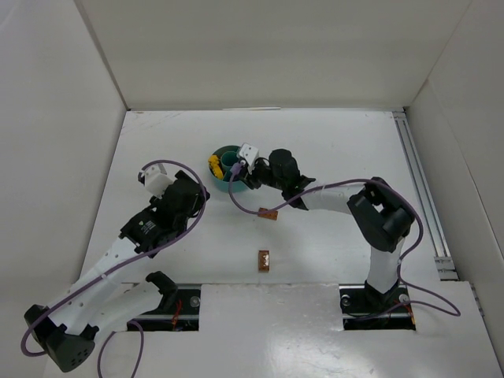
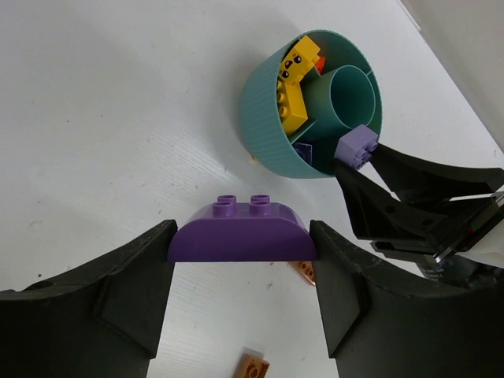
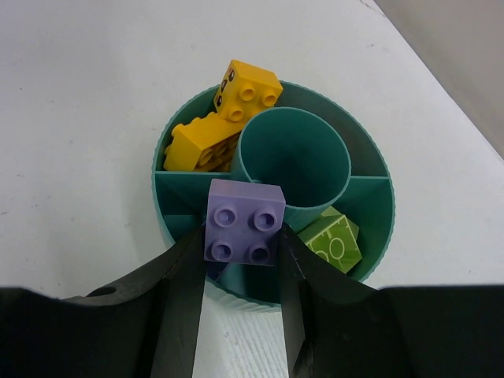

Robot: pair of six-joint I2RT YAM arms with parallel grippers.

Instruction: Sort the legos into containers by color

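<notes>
The right gripper [image 3: 242, 246] pinches a lilac square four-stud plastic brick [image 3: 244, 220] over a near section of the round teal plastic dish [image 3: 376, 250], possibly touching its centre well. The left gripper [image 2: 242, 250] clamps a dark-purple curved plastic brick [image 2: 242, 235], apart from the dish.

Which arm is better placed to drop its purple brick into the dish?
Right. The right gripper holds the lilac brick over the teal dish; the left gripper holds its purple brick short of it.

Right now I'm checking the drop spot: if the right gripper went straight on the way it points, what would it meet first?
Probably the teal dish. The right gripper, shut on a lilac brick, points at the dish's near outer section, though depth is unclear in this view.
</notes>
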